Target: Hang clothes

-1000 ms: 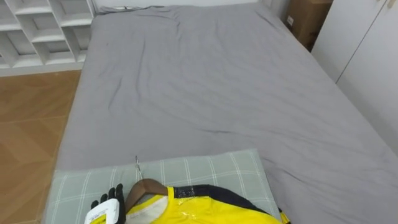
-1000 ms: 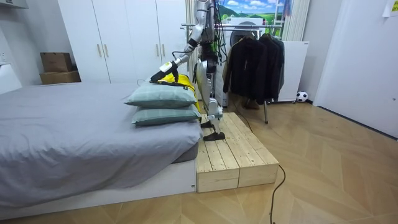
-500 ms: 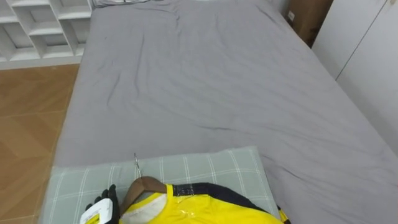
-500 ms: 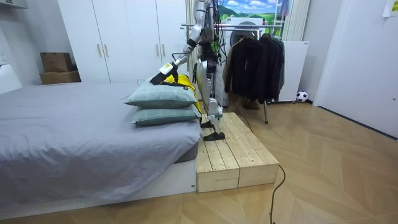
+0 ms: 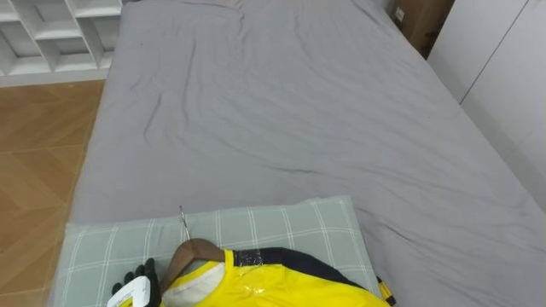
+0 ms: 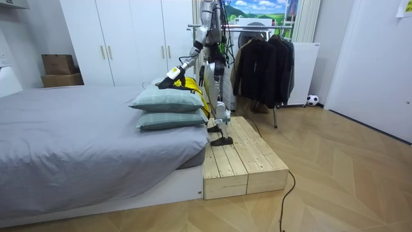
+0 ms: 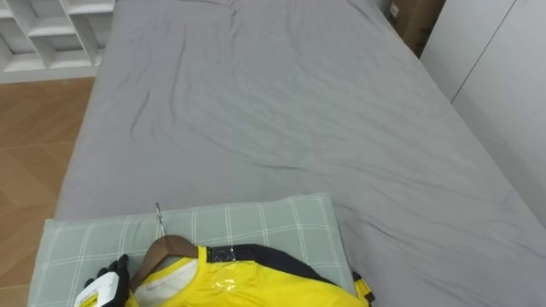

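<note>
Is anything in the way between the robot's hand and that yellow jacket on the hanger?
Nothing visible. The left hand sits right beside the wooden hanger carrying the yellow jacket, on the checked pillow.

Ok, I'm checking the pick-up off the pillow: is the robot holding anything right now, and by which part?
No, the left hand is open beside the wooden hanger, at its left end, with the yellow garment on it.

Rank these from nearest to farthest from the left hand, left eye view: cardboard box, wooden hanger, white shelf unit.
From the left hand, at the lower left:
1. wooden hanger, right beside it on the pillow.
2. white shelf unit, far ahead on the same left side, past the bed.
3. cardboard box, far ahead and across the bed, top right.
</note>
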